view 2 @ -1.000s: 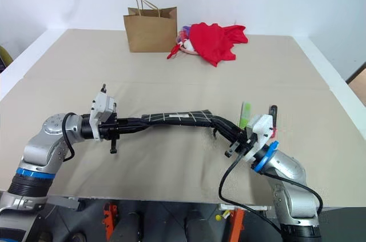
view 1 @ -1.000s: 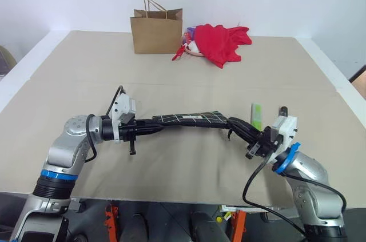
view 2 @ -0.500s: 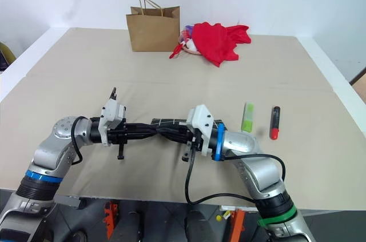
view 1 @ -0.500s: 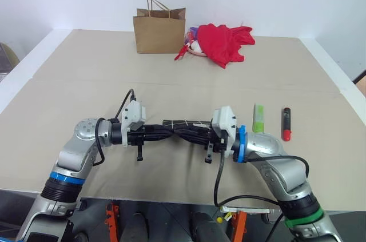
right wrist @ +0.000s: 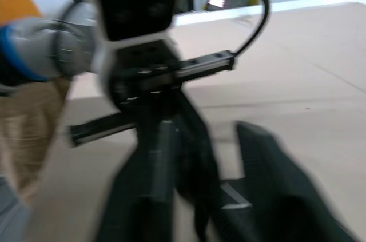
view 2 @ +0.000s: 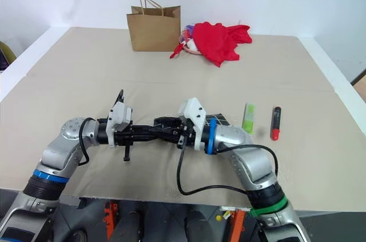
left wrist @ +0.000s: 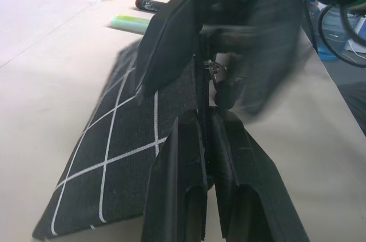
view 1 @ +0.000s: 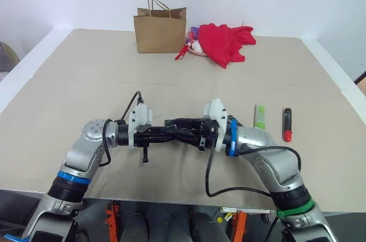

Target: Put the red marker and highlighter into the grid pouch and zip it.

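The grid pouch (view 1: 184, 127) is lifted above the beige table (view 1: 86, 82), between the two arms, and most of it is hidden behind the two grippers. In the left wrist view one flat side with white lines is clear, and it hangs down toward the table.

The left gripper (left wrist: 206, 133) is clenched on the upper edge of the grid pouch, with the fabric pressed between its two black fingers (left wrist: 177, 173).

The right gripper (view 1: 194, 133) comes to the pouch from the opposite side and points toward the left gripper. In the right wrist view its fingers (right wrist: 269, 185) stand apart with a gap between them, so it looks released. This view is blurred, and it is hard to tell whether a finger touches the zipper.

The highlighter (view 1: 259, 116) lies on the table just to the right of the pouch. The red marker (view 1: 286, 124) lies further right, beside the highlighter but not touching it.

Far behind the pouch stands a brown paper bag (view 1: 160, 30), and a red cloth heap (view 1: 226, 40) lies to its right; some small things under the cloth cannot be made out.
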